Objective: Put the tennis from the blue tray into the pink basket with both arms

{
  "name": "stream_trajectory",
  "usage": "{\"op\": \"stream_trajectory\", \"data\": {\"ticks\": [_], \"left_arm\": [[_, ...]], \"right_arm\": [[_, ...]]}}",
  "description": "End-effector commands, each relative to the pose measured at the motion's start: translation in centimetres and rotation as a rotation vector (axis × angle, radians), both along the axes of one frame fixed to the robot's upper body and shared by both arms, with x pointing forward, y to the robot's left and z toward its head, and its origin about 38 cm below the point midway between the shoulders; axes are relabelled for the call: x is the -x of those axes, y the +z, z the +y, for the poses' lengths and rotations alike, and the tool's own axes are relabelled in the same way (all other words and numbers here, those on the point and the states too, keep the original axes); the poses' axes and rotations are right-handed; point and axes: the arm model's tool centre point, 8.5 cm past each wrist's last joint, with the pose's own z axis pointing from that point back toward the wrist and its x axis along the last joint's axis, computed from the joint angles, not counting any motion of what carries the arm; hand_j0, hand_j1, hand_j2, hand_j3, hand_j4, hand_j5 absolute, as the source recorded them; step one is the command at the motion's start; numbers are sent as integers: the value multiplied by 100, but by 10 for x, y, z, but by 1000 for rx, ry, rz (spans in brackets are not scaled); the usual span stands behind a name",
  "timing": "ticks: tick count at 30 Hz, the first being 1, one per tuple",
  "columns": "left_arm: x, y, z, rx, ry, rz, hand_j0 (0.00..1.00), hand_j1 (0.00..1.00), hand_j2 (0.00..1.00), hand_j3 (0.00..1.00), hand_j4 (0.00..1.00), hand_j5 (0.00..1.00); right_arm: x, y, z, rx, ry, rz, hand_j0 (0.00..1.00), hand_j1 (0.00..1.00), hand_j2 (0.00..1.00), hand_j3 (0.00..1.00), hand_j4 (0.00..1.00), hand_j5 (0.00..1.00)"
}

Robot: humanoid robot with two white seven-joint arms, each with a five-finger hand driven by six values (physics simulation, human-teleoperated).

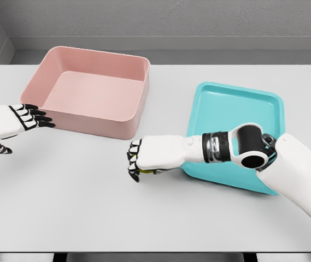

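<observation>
1. The right hand hangs over the table, between the tray and the basket, with its fingers curled tight around the ball. Only a sliver of yellow-green shows beneath the knuckles.
2. The ball is therefore out of the tray and not yet in the basket.
3. It is probably light, slightly springy and felt-covered, so it should grip well and take a firm squeeze without harm.
4. Being round, it could roll out of a loose hold; a wrap around its widest part, as here, looks safest.
5. The left hand waits just beside the basket's near left wall, fingers extended and empty.
6. For a handover, the left hand would best cup the exposed underside before the right lets go.
7. The tray looks empty.
</observation>
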Motion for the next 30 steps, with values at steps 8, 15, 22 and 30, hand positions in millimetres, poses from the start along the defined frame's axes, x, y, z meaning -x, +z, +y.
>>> {"op": "stream_trajectory", "data": {"ticks": [8,15,22,30], "left_arm": [[0,1,1,4,3,0,100,100,100,100,100,100],[0,1,1,4,3,0,100,100,100,100,100,100],[0,0,1,4,5,2,100,100,100,100,100,100],[-1,1,1,5,5,-1,100,100,100,100,100,100]], "right_arm": [[-4,-17,25,6,7,38,41,41,41,41,41,41],[-9,-34,43,23,0,65,41,41,41,41,41,41],[-9,-36,47,30,6,68,41,41,41,41,41,41],[-6,-39,54,37,18,63,58,58,58,58,58,58]]}}
